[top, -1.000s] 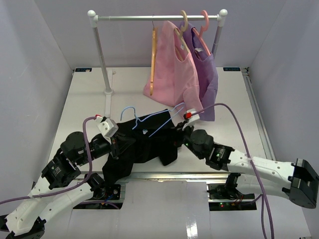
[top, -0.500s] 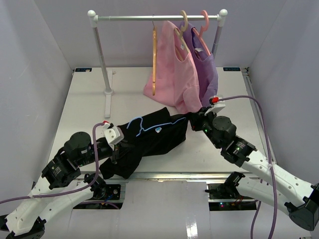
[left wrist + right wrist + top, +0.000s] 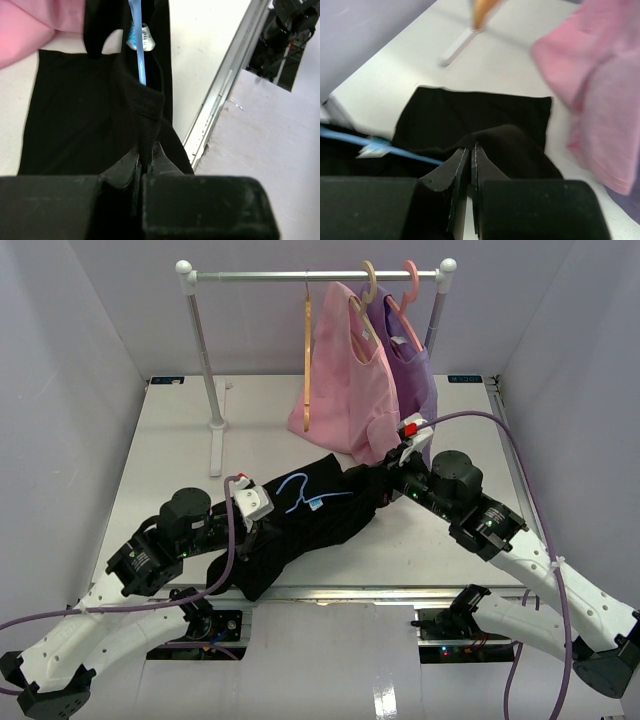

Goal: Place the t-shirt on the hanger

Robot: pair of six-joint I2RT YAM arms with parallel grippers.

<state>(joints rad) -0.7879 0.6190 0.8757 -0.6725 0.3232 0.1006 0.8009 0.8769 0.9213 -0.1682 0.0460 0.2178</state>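
T-shirt: the black t-shirt is held stretched in a slanting band above the white tabletop. It runs from the near edge, left of the middle, up towards the centre-right.

Hanger: the light-blue hanger rests on the upper part of the shirt, its thin hook curling over the black cloth. In the left wrist view its blue bar passes the small light label and goes under a fold of fabric.

Left fingers: the left fingers are clenched on a raised ridge of black cloth at the shirt's near-left end. The fabric is pinched between the tips and the rest of the shirt spreads away beyond them. The hanger's bar is farther along the shirt, clear of the tips.

Right fingers: the right fingers are pressed together on a bunched hump of cloth at the shirt's far-right end. A flat black panel lies just past the tips, and the blue bar passes to their left without touching them.

Background: a pink garment and a purple garment hang from the rail at the tabletop's far edge. A bare tan-orange hanger hangs beside them, and the pink hem comes down near the right fingers.
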